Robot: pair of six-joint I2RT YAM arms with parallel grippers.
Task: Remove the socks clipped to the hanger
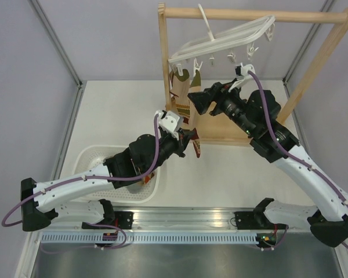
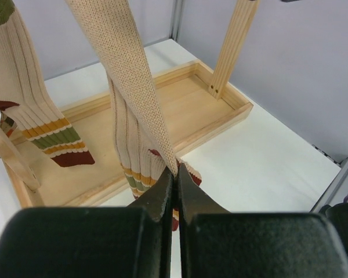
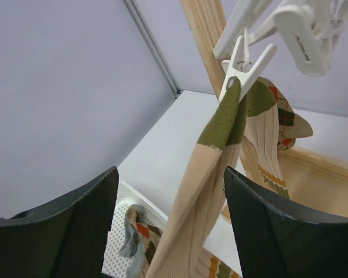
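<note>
1. From above, the tips of the left gripper (image 1: 192, 141) were lost against the sock fabric. The left arm also covered much of the white perforated basket (image 1: 87, 159).
2. The left wrist view cut off the top of the stretched sock (image 2: 124, 63), so its clip could not be seen there.
3. The right wrist view showed only a corner of the basket (image 3: 117, 258). A crumpled argyle sock (image 3: 136, 231) lay in it, partly behind a finger.
4. The hanger (image 1: 220, 40) was a thin white plastic frame, tilted, hooked over the light wooden rail (image 1: 249, 13). Small white clips (image 1: 232, 57) dangled under it.
5. The socks (image 1: 182, 95) hung from the hanger's left end, beside the wooden post (image 1: 162, 58). They were ribbed cream knit with olive tips and red, orange and olive stripes.
6. The left gripper's (image 2: 175, 174) black fingers (image 2: 162, 197) were pressed together on the stretched sock. It ran up from them as a taut, flat, finely knitted cream band.
7. Behind it another striped sock (image 2: 46, 124) hung over the shallow wooden tray (image 2: 185, 101), which sat on the white table (image 2: 267, 162).
8. The right gripper (image 3: 171, 174) had its textured black fingers (image 3: 87, 223) wide apart. Between them hung an olive-tipped sock (image 3: 220, 124), pinched by a white clip (image 3: 243, 63). Whether the fingers touched it could not be told.
</note>
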